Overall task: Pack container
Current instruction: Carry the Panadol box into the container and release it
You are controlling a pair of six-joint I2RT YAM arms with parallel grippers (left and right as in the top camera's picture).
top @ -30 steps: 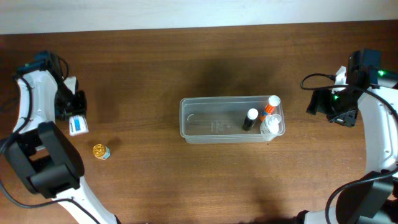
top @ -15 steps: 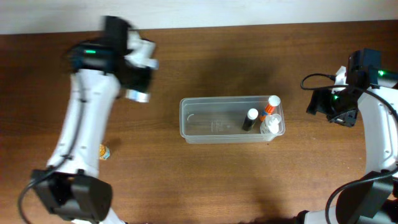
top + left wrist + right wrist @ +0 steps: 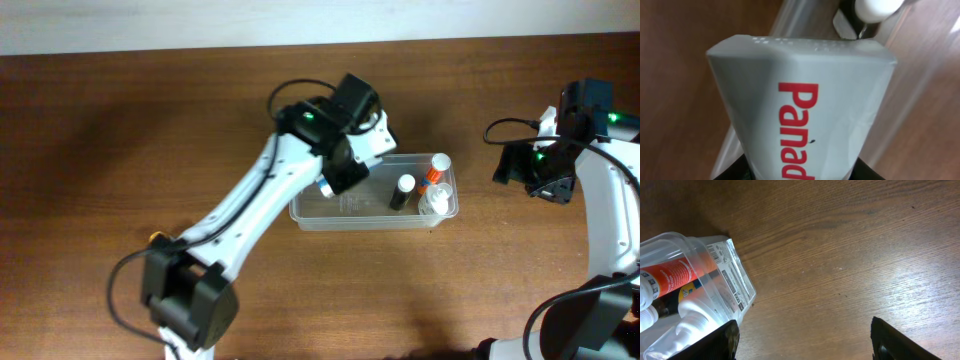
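The clear rectangular plastic container (image 3: 330, 208) stands at the centre of the brown wooden surface (image 3: 200, 120), with small bottles (image 3: 403, 190) at its right end. The left fingers (image 3: 338, 178), above its rear-left part, clamp a white red-lettered pack (image 3: 800, 100). The right fingers (image 3: 892, 340) are spread and empty, beside the container's right end.

Container (image 3: 345, 217), end twd the right arm: we count 3 obstacles packed close, black bottle (image 3: 401, 192), orange tube (image 3: 434, 172), clear bottle (image 3: 434, 203); no finger room btwn them. Container's other end has a bare floor, but the left gripper (image 3: 335, 180) w/ the white box (image 3: 805, 100) hangs over it, and the left arm (image 3: 250, 215) crosses that corner. Beyond the bottle end, the table (image 3: 200, 110) is bare up to the right gripper (image 3: 802, 337), well apart, jaws spread.
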